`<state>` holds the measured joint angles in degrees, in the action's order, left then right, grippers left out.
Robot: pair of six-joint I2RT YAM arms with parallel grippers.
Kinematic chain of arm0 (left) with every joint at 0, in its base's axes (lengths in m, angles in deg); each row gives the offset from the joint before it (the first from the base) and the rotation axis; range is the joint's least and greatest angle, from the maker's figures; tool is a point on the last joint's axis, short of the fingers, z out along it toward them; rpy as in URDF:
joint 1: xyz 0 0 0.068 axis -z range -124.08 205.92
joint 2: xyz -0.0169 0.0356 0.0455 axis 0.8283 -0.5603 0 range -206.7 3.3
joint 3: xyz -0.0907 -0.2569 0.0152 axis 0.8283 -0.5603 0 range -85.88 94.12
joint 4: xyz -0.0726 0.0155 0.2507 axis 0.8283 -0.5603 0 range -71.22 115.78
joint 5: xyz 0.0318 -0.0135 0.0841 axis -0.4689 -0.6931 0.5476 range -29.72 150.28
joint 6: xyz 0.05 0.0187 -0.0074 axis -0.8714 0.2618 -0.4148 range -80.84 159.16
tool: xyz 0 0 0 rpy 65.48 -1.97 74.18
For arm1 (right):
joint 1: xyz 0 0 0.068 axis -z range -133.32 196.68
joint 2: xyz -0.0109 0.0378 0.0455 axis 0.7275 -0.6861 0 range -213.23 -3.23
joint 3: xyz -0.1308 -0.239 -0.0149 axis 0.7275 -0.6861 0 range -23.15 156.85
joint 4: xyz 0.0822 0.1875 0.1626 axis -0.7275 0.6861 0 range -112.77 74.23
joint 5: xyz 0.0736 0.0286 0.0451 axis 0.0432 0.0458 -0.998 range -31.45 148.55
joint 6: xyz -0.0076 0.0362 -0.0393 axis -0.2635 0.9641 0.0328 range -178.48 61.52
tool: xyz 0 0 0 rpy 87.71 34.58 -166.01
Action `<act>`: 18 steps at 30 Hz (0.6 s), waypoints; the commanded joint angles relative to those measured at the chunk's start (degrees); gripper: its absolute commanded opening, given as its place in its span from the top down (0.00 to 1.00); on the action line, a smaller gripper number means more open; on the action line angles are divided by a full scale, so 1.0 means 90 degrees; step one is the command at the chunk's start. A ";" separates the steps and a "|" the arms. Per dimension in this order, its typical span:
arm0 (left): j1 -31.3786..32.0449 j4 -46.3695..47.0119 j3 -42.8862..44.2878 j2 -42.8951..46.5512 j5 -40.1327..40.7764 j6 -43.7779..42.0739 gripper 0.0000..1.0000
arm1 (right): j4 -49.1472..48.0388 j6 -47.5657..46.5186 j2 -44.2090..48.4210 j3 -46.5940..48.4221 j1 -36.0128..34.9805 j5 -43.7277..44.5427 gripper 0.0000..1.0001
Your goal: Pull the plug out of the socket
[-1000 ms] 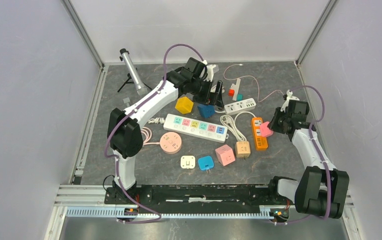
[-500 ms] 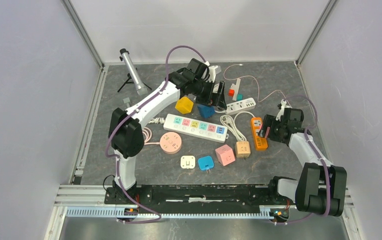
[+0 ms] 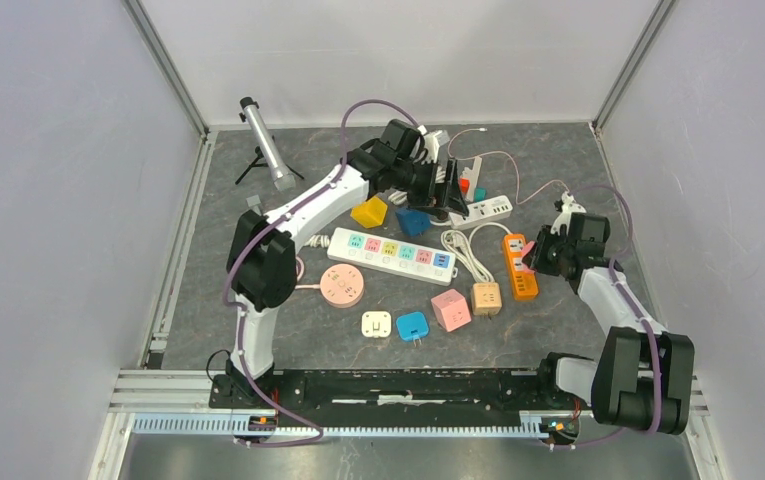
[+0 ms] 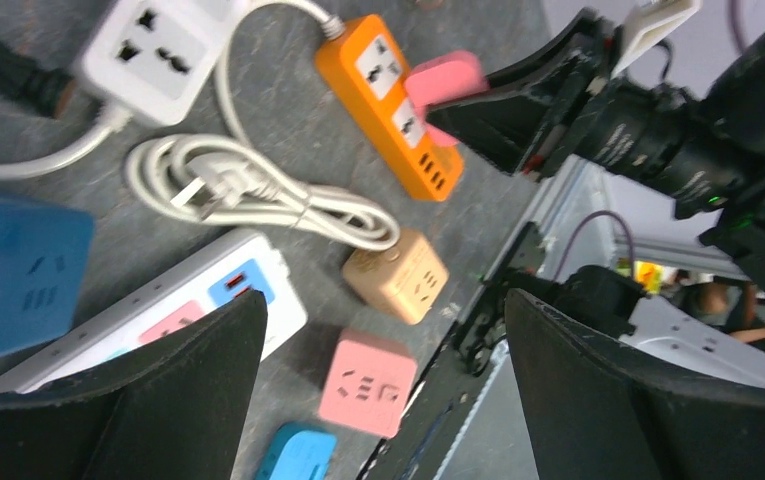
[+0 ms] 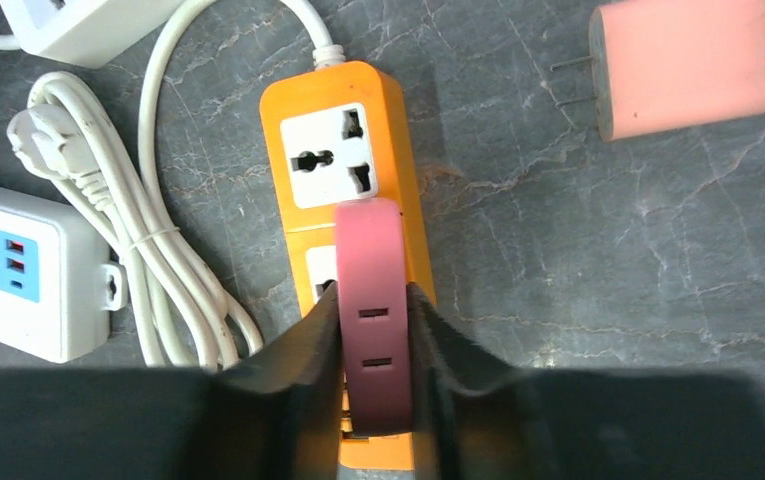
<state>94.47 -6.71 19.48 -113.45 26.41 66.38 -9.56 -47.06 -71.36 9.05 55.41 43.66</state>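
We see the right gripper [image 5: 373,330] pinching the plug [image 5: 370,250], one finger pressed against each flat side. The plug is pink and stands over the second socket of the orange strip [image 5: 338,130], at 6 o'clock from the strip's bare universal socket in the right wrist view. We cannot tell whether its pins are seated or free. In the top view the orange strip lies at 3 o'clock on the table [image 3: 558,330], and the right arm reaches it from 4 o'clock. A coiled cable [image 5: 148,250] lies just beside the strip at 9 o'clock, and a pink adapter [image 5: 683,65] lies apart at 2 o'clock, pins toward the strip. The left gripper [image 4: 383,320] hangs near 12 o'clock of the table, fingers spread wide with nothing between them. It is by a white strip [image 3: 483,211], well apart from the plug
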 commanded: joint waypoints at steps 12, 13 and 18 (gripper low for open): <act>0.0883 0.2664 -0.0769 -0.0595 0.0151 0.2118 0.01 | -0.0227 0.0267 0.0203 -0.0141 -0.0355 0.0375 0.95; 0.0951 0.2748 -0.0706 -0.0724 0.0197 0.2214 0.07 | -0.0183 0.0286 0.0208 -0.0139 -0.0355 0.0465 0.96; 0.1236 0.2829 -0.0389 -0.1376 0.0363 0.2624 0.27 | -0.0246 0.0468 0.0235 -0.0179 -0.0355 0.0593 1.00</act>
<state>104.08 15.45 13.14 -121.88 27.31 84.83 -11.17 -44.87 -70.25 8.03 52.51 47.26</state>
